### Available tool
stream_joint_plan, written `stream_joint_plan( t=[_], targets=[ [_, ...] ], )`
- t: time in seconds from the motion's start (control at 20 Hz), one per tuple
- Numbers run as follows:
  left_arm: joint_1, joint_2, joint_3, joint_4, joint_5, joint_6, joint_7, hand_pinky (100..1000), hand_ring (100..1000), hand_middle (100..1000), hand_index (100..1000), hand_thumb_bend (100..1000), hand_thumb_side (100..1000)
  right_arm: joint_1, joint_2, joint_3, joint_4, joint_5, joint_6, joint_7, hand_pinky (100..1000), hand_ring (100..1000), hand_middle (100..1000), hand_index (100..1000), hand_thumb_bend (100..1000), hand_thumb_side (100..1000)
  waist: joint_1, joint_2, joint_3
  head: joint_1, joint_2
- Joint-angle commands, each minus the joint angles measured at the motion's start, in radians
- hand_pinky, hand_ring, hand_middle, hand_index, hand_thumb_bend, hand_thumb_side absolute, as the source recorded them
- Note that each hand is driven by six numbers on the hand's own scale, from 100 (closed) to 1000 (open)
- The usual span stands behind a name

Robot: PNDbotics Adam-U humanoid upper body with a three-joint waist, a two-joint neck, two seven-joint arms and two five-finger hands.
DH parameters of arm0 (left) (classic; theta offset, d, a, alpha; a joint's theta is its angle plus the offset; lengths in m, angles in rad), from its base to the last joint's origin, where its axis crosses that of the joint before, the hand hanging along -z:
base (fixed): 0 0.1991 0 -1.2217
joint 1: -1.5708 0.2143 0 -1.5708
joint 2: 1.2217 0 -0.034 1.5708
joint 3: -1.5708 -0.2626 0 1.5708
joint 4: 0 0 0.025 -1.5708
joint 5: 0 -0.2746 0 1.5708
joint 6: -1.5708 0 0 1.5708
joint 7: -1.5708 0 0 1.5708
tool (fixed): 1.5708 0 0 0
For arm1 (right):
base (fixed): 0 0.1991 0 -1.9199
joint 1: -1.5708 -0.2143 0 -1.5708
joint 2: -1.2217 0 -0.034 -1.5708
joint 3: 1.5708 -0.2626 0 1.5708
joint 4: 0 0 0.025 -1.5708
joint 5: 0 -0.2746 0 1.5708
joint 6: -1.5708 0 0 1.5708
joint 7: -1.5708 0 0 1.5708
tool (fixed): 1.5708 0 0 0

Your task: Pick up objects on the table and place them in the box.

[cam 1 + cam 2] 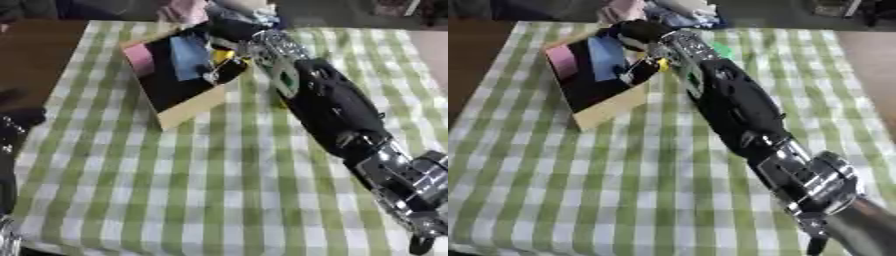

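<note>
An open cardboard box (pixel 186 110) lies tilted on the green checked cloth at the back left. Its dark inside holds a pink thing (pixel 139 58), a blue thing (pixel 189 56) and a small yellow thing (pixel 224 57). My right arm reaches diagonally from the lower right, and my right hand (pixel 636 31) is over the box's far right corner, just above the yellow thing. Its fingers are dark and blurred, so what they hold is unclear. My left hand (pixel 12 131) shows only as a dark shape at the left edge. A small green thing (pixel 722 49) peeks out beside the right forearm.
The checked tablecloth (pixel 201 190) spreads wide in front of the box. A brown bare surface (pixel 35 55) lies to the left of the cloth. A heap of pale and pink things (pixel 658 10) sits past the table's far edge, behind the box.
</note>
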Motion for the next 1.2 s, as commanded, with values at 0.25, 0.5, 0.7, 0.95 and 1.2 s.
stream_joint_plan(
  t=[0.25, 0.5, 0.7, 0.95, 1.2],
  targets=[
    [-0.015, -0.003, 0.007, -0.024, 0.002, -0.003, 0.002, 700, 615, 743, 765, 102, 829, -0.01, 0.02, 0.005, -0.003, 0.015, -0.025, 0.006, 877, 808, 555, 1000, 100, 234, -0.001, 0.003, 0.011, -0.01, 0.005],
    [-0.019, -0.005, 0.01, -0.024, 0.001, 0.001, 0.014, 694, 586, 738, 764, 107, 826, -0.007, 0.029, 0.008, 0.0, 0.016, -0.035, 0.008, 880, 824, 643, 1000, 100, 229, -0.003, 0.004, 0.022, -0.014, 0.005],
    [-0.023, -0.006, 0.011, -0.022, 0.001, 0.004, 0.021, 665, 548, 734, 763, 111, 827, -0.003, 0.033, 0.015, -0.003, 0.016, -0.048, 0.009, 884, 841, 735, 1000, 100, 225, -0.005, 0.005, 0.029, -0.014, 0.005],
    [-0.024, -0.006, 0.012, -0.022, 0.0, 0.008, 0.023, 650, 538, 732, 762, 113, 828, 0.001, 0.035, 0.021, -0.004, 0.017, -0.062, 0.01, 898, 874, 851, 1000, 100, 241, -0.006, 0.006, 0.031, -0.013, 0.005],
    [-0.023, -0.006, 0.012, -0.021, -0.002, 0.01, 0.02, 633, 528, 729, 762, 113, 830, 0.0, 0.032, 0.029, -0.016, 0.02, -0.082, 0.018, 939, 929, 983, 1000, 100, 450, -0.007, 0.006, 0.029, -0.012, 0.005]
  ],
)
